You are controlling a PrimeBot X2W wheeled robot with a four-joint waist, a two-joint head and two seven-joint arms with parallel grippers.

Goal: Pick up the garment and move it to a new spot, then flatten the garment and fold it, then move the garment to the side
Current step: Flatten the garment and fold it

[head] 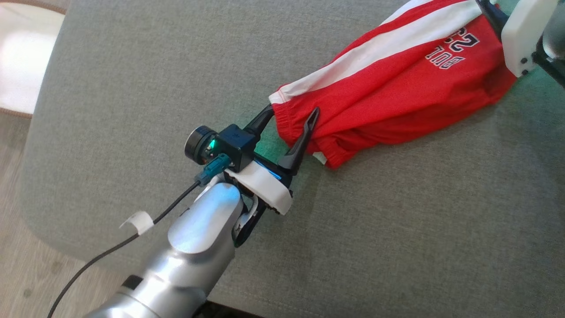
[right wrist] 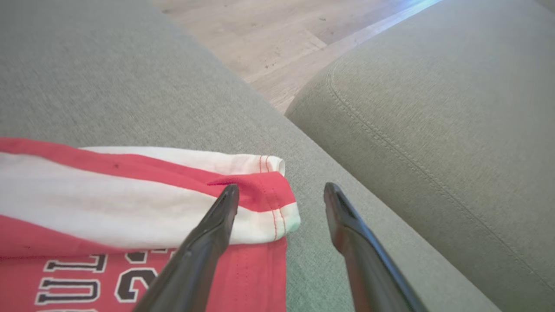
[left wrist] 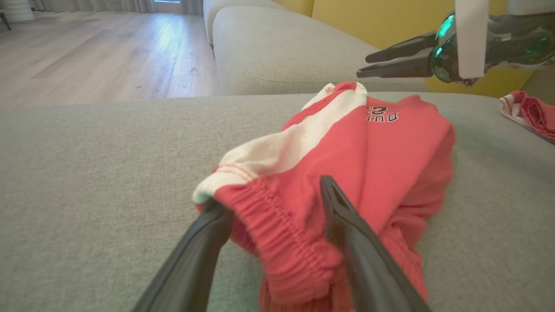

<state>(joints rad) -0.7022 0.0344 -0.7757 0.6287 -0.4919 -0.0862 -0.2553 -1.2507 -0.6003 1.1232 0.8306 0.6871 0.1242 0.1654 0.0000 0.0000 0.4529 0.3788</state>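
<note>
Red shorts with a white side stripe, the garment (head: 397,88), lie bunched and only half spread on the grey sofa cushion (head: 397,229), stretched slantwise between the two arms; the elastic waistband is at the left gripper (head: 291,112), the leg hem at the right gripper (right wrist: 282,187).

The left gripper's jaws stand apart and astride the waistband, one finger at its edge and the other lying over the fabric; they are not closed on it. The right gripper's jaws are likewise spread; one finger rests above the hem corner and the other is over bare cushion, so nothing is clamped there either.

The step in hand concerns the two ends, either taking hold of them, to lift the garment to its new spot or to pull it flat, or letting go of them; I cannot tell which. The next move depends on that: if they are being let go, both pairs of jaws should draw back clear of the garment; if they are being taken hold of, both should close on the edge, waistband and hem.

As for containers, the garment lies straight on the cushion, held in nothing; another red-and-white cloth (left wrist: 531,113) lies loose well apart from it.
</note>
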